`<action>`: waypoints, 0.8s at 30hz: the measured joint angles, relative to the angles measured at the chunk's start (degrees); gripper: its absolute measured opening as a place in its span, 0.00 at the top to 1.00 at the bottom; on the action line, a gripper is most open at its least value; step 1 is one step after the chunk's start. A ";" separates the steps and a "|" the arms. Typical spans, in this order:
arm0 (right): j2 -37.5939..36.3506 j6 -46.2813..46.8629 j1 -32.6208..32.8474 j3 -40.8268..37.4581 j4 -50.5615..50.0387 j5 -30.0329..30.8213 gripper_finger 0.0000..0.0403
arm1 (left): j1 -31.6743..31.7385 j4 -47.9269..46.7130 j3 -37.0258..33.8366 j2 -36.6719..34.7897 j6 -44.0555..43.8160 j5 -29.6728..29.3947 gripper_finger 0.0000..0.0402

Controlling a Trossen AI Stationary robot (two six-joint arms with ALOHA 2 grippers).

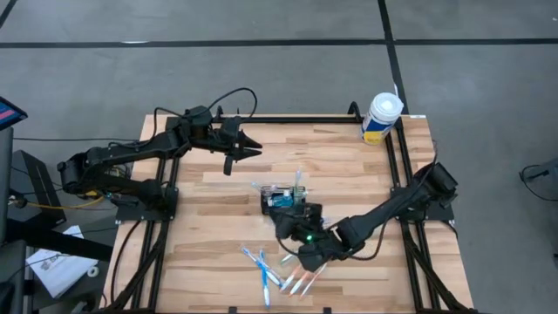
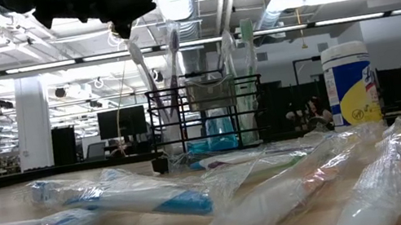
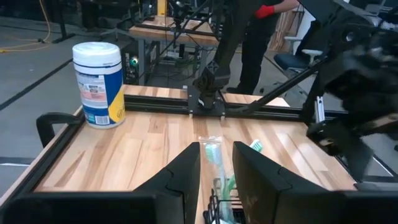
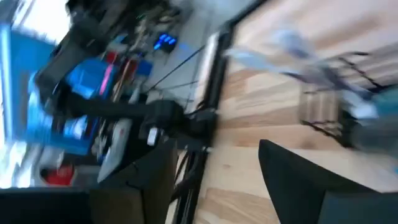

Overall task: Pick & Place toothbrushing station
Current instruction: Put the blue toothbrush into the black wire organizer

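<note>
The toothbrushing station [image 1: 283,199], a small black wire-mesh caddy, stands on its base near the middle of the wooden table. Several wrapped toothbrushes [image 2: 175,59] stand upright in it. It shows in the low view [image 2: 209,115] and low between my left fingers [image 3: 217,208]. My left gripper [image 1: 255,150] hovers open, left of and beyond the caddy, pointing at it, with nothing between its fingers [image 3: 216,180]. My right gripper [image 1: 292,222] is open just near-side of the caddy. Its blurred wrist view shows the caddy [image 4: 329,99] ahead and an empty gap between the fingers [image 4: 236,180].
More wrapped toothbrushes [image 1: 261,266] lie loose by the near edge, close to the low camera [image 2: 140,193]. A white tub with a yellow and blue label [image 1: 382,118] stands at the far right corner [image 3: 98,84]. A person [image 3: 249,37] stands beyond the table's right side.
</note>
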 joint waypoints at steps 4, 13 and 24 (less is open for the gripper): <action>-0.16 -11.73 -0.89 0.01 9.44 -0.78 0.50 | 0.00 0.12 0.00 0.00 0.00 0.01 0.78; -0.11 -9.32 -2.10 0.00 10.68 -6.59 0.57 | 0.00 0.50 0.00 0.00 -0.24 0.02 0.78; 0.51 14.78 1.47 0.23 6.12 -1.23 0.83 | 0.00 1.10 0.00 0.02 -0.68 0.07 0.78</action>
